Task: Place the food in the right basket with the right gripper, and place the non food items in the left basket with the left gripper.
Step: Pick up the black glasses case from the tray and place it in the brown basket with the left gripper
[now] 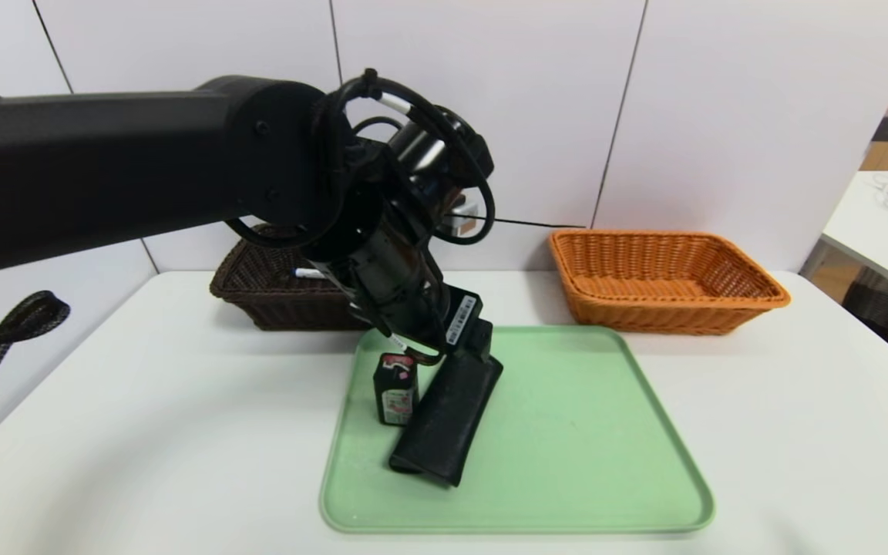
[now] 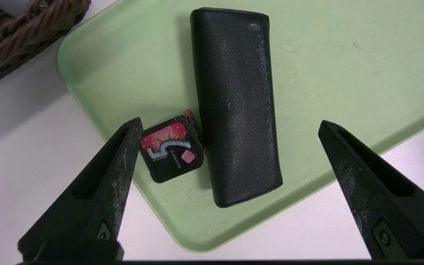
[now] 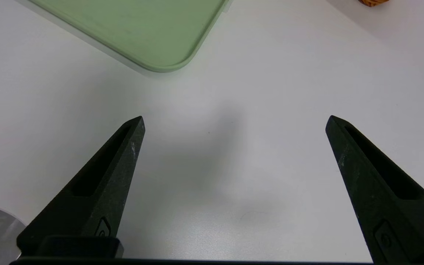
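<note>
On the green tray (image 1: 567, 432) a small black and red box (image 1: 395, 389) stands upright, its top printed with a "5" (image 2: 171, 151). Right beside it lies a long black case (image 1: 448, 420), touching or nearly touching the box. My left gripper (image 2: 230, 121) hangs above both, open and holding nothing; the case lies between its fingers and the box sits next to one fingertip (image 2: 133, 129). My right gripper (image 3: 234, 119) is open over bare table near the tray's corner (image 3: 164, 66). The dark brown left basket (image 1: 259, 289) and orange right basket (image 1: 664, 281) stand behind the tray.
The left arm (image 1: 143, 169) crosses in front of the brown basket (image 2: 20, 40) and hides much of it. Something white pokes out of that basket (image 1: 309, 272). The orange basket looks empty. Another table (image 1: 883, 231) stands at the far right.
</note>
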